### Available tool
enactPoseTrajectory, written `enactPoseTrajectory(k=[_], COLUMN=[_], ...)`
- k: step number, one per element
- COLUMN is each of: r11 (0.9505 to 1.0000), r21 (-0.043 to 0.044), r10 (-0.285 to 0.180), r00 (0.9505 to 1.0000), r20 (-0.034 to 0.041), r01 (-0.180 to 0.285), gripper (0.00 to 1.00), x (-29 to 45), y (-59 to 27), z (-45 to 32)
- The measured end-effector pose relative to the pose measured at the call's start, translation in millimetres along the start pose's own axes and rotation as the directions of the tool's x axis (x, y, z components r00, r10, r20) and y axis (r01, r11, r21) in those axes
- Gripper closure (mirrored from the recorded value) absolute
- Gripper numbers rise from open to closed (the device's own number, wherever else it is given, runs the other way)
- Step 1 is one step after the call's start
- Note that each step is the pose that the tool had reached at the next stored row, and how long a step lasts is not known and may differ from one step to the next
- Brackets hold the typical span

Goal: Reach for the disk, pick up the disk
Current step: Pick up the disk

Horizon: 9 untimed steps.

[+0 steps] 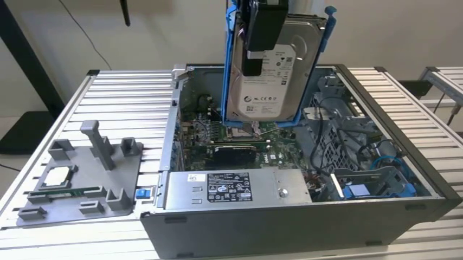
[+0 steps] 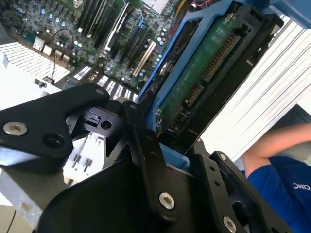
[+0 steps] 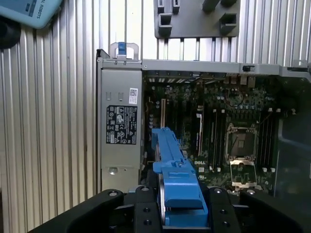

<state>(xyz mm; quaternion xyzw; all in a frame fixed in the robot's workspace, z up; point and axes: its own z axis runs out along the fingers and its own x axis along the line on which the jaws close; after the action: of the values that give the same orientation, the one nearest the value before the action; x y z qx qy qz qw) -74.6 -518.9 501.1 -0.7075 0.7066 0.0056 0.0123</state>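
Observation:
The disk (image 1: 274, 81) hangs upright in the air above the open computer case (image 1: 289, 216). It is silver-grey with a white label, and blue rails run along its sides. My gripper (image 1: 255, 54) comes down from above and is shut on the disk, with one black finger lying over the label face. In the second wrist view the disk (image 2: 204, 73) shows its green circuit-board side between my gripper's (image 2: 177, 155) black fingers (image 2: 146, 145). In the first wrist view the disk's blue rail edge (image 3: 175, 174) stands out from my gripper (image 3: 182, 216), with the motherboard (image 3: 218, 126) far below.
Inside the case lie a power supply (image 1: 239, 187) at the front, the motherboard (image 1: 231, 138), and a drive bay with blue brackets (image 1: 369, 189) at the exterior view's right. A grey fixture plate (image 1: 79, 179) carrying a small square chip lies to the left. A person's blue sleeve (image 2: 277, 189) is nearby.

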Motion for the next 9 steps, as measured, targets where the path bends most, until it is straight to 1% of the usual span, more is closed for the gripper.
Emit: enactPoseTrajectory(k=[3,9], r11=[1.0000,1.0000], r21=[0.0000,0.0000], r10=[0.000,0.000], r00=[1.0000,1.0000], r20=[0.0000,0.0000], r01=[0.000,0.000], gripper=[1.00,1.00], x=[1.9,3.1], y=[-1.0,-2.4], z=[0.0,-0.1])
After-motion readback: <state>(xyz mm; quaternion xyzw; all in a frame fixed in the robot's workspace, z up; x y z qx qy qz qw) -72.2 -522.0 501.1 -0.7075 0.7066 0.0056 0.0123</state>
